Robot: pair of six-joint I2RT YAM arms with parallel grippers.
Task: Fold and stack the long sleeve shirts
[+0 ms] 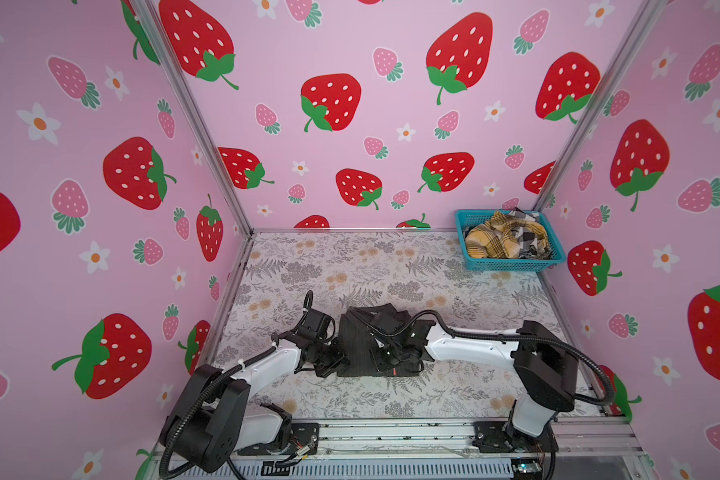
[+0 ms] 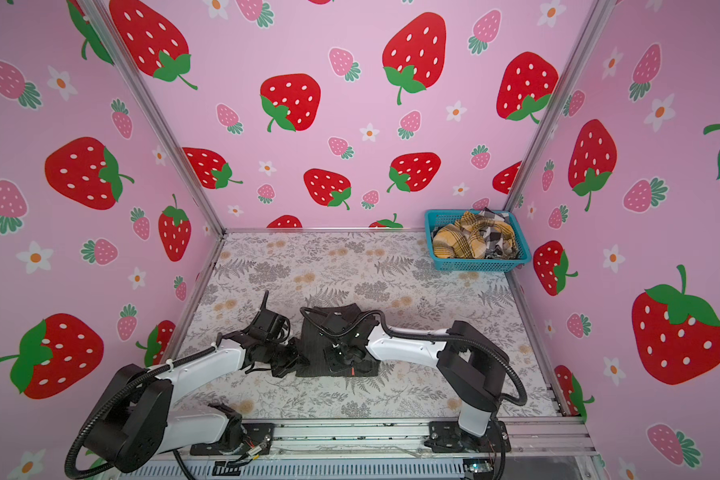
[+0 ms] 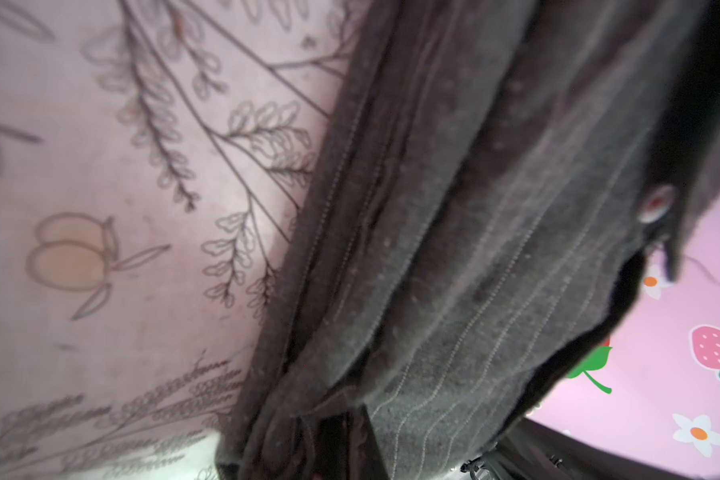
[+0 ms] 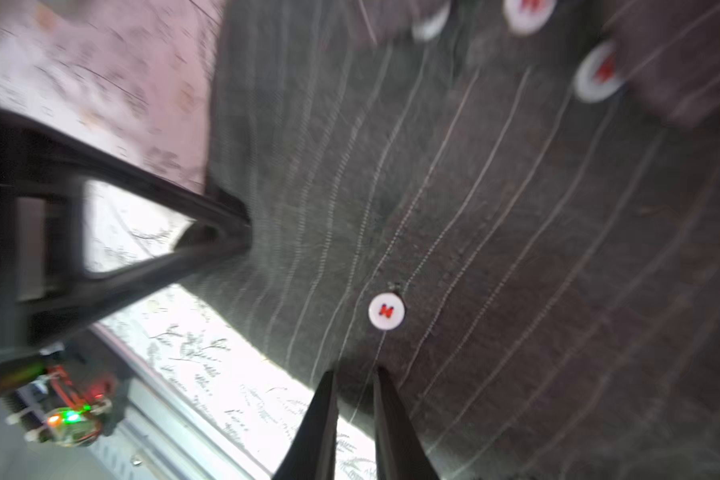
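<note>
In both top views the charcoal pinstripe shirt point(image 1: 353, 340) point(image 2: 314, 345) lies partly folded on the near half of the floral tabletop point(image 1: 350, 266). The left gripper point(image 1: 335, 365) point(image 2: 298, 363) is at its near-left corner and the right gripper point(image 1: 391, 365) point(image 2: 348, 368) is over its near edge. A mustard plaid shirt point(image 1: 495, 243) and a black-and-white check shirt point(image 1: 531, 237) sit crumpled in the teal mesh basket point(image 1: 512, 264) at the far right corner. In the left wrist view we see the charcoal pinstripe shirt point(image 3: 454, 249) raised off the tabletop in hanging folds, showing one white button point(image 3: 655, 203); the fingers we cannot make out. In the right wrist view the right gripper point(image 4: 356, 374) has its fingers almost together, over the hem, and the left gripper point(image 4: 229, 224) is clamped on the shirt's edge nearby.
</note>
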